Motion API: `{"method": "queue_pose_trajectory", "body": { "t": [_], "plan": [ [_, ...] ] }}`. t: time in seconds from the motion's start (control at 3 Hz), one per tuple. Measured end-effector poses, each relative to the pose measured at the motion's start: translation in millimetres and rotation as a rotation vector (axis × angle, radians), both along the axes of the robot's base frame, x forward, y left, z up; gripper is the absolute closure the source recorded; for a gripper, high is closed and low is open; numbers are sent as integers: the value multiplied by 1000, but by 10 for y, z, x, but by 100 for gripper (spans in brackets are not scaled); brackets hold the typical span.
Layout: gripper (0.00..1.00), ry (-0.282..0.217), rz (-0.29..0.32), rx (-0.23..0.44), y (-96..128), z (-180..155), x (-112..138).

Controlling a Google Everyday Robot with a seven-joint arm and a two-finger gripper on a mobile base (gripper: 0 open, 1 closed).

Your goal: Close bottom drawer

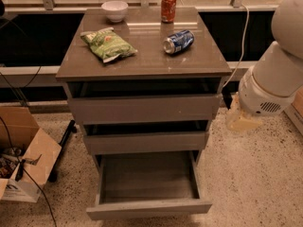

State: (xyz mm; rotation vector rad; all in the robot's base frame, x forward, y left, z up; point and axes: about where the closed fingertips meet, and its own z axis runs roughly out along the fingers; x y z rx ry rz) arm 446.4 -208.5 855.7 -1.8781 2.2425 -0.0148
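The bottom drawer (149,208) stands pulled far out of the grey-brown cabinet (142,65). Its flat handleless front panel is near the lower edge of the view, and its shallow grey box holds nothing. The middle drawer (147,142) and top drawer (144,109) above it stand slightly out. My gripper (241,119) hangs from the white arm (274,74) to the right of the cabinet, level with the middle drawer. It is above and to the right of the bottom drawer and touches nothing.
On the cabinet top lie a green chip bag (108,44), a blue can on its side (178,41), an upright red can (168,7) and a white bowl (115,10). An open cardboard box (23,155) and cables sit on the speckled floor at left.
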Motion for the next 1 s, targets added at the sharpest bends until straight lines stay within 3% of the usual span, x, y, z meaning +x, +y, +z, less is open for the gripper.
{"method": "queue_pose_trajectory", "body": {
  "t": [0.33, 1.0],
  "plan": [
    [100, -5, -14, -8, 63, -233, 1],
    [100, -6, -51, 64, 137, -1074, 55]
  ]
}}
